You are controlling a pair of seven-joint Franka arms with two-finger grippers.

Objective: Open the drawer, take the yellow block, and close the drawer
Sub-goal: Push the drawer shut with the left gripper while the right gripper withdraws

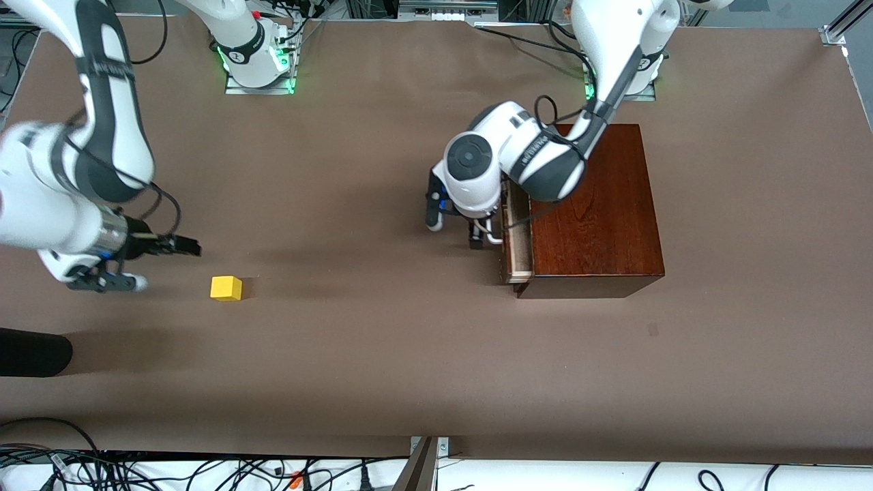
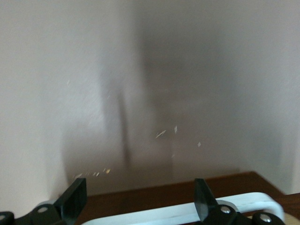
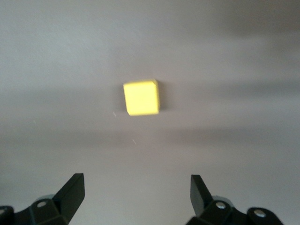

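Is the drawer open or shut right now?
Partly open: the drawer sticks out of the wooden box, showing a strip of its pale tray. The left end effector stands open at its white handle.

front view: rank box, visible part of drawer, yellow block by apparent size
1. Mahogany box, largest by far.
2. Drawer, only a narrow strip showing, partly under the left gripper.
3. Yellow block, smallest, on the table near the open right gripper.

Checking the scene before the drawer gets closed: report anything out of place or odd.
Nothing is damaged or spilled. The drawer stands slightly open from the box, with the left gripper at its white handle. The yellow block sits on the table, with the open right gripper beside it.
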